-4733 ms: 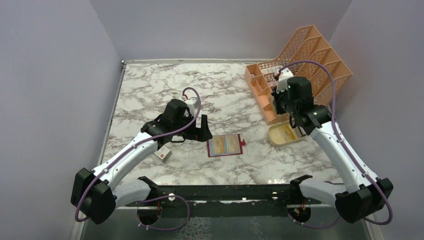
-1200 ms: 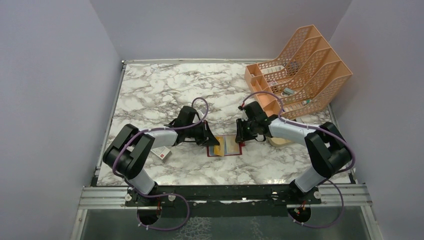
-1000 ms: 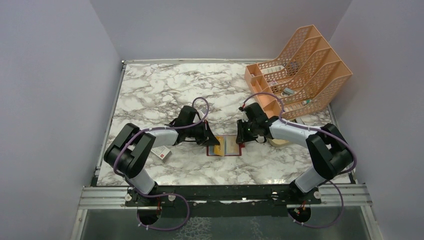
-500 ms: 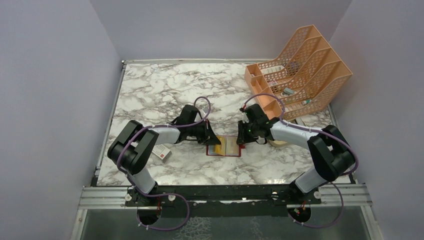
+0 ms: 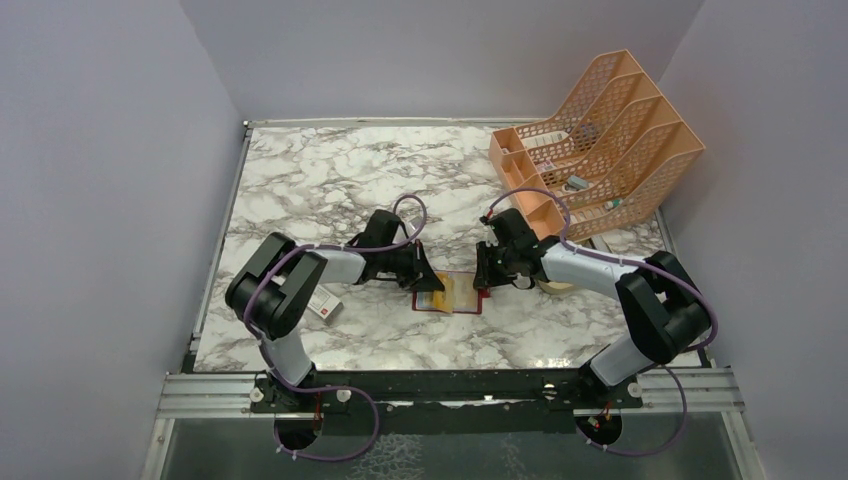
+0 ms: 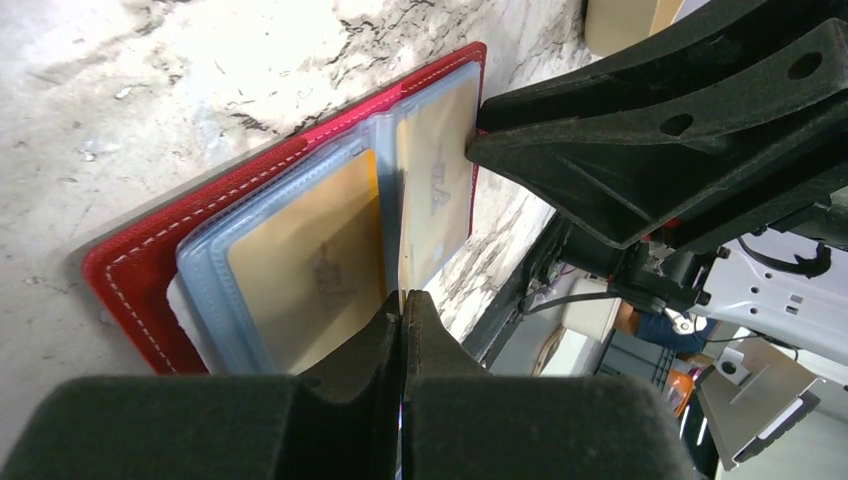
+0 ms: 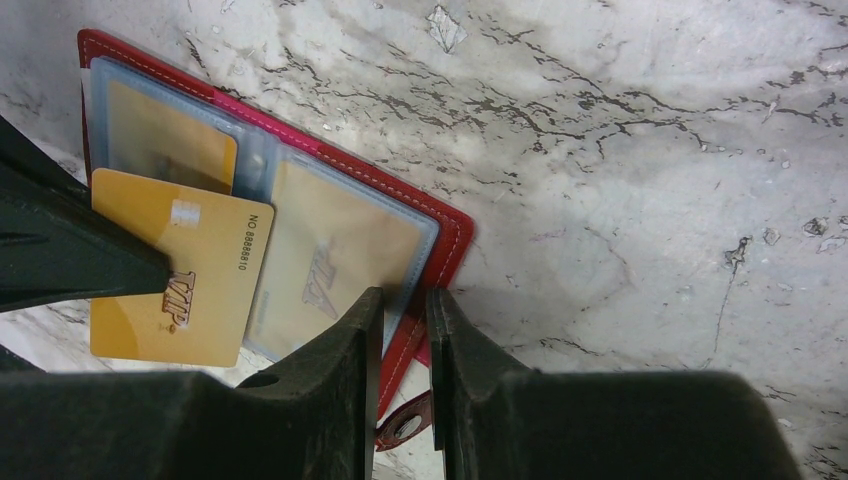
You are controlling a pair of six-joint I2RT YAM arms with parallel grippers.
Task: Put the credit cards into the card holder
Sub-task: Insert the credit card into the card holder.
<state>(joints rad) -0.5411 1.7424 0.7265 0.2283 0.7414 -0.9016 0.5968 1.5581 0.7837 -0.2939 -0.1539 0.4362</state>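
Note:
The card holder (image 5: 462, 297) is a dark red wallet lying open on the marble, with clear sleeves showing gold cards inside (image 7: 330, 240). My left gripper (image 5: 425, 283) is shut on a gold credit card (image 7: 170, 280) marked VIP. The card is held tilted over the wallet's left half and its near edge. In the left wrist view the jaws (image 6: 402, 293) are pressed together with the open wallet (image 6: 130, 290) just beyond them. My right gripper (image 7: 405, 297) straddles the wallet's right red edge (image 7: 455, 230) by the snap tab, jaws slightly open around it. No blue card is in view.
An orange mesh file rack (image 5: 600, 130) stands at the back right. A beige tray (image 5: 560, 285) peeks out behind the right arm. A small white box (image 5: 324, 305) lies by the left arm. The right gripper's fingers (image 6: 640, 150) fill the upper right of the left wrist view.
Seconds ago the right arm was over the beige tray; it now sits at the wallet's right edge. Over the last second the left gripper nudged the gold card slightly farther over the wallet.

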